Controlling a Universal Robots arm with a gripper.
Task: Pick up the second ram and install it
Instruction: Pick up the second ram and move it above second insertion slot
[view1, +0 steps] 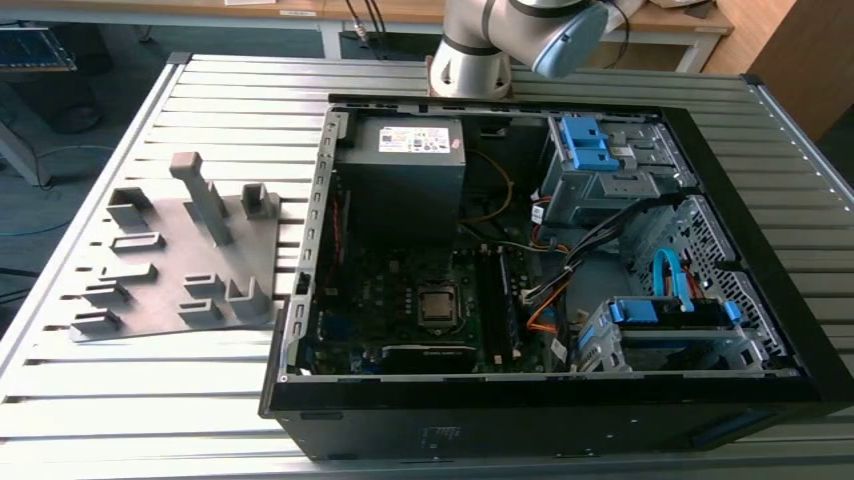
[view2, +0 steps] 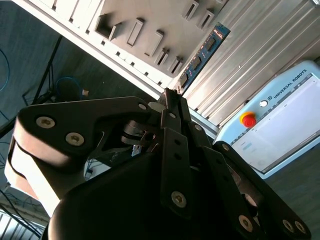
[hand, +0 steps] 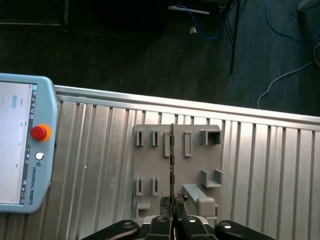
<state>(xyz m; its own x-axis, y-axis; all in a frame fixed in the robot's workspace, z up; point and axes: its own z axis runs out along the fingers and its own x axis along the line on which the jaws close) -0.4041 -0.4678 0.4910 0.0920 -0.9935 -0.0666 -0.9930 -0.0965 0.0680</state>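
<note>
Second ram (view2: 202, 52), which I judge light, stiff and fragile, is clamped at one end across its flat faces by my narrow-closed gripper (hand: 172, 206) above the holder plate (hand: 200, 162).

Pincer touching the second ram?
Touching. In the second wrist view the pincer is shut on one end of the second ram, which juts out from between its tips.

Soft, even light in the exterior view: the ribbed metal bench (view1: 147, 400) shows a pale sheen, brightest around seven o'clock, while the open computer case (view1: 534, 425) is dim inside. At nine o'clock the grey plate (view1: 158, 302) carries blocks with faint, short shadows. In the second wrist view the tool (view2: 170, 94) is a dark, shaded mass; the second ram (view2: 204, 52) it grips catches light.
</note>
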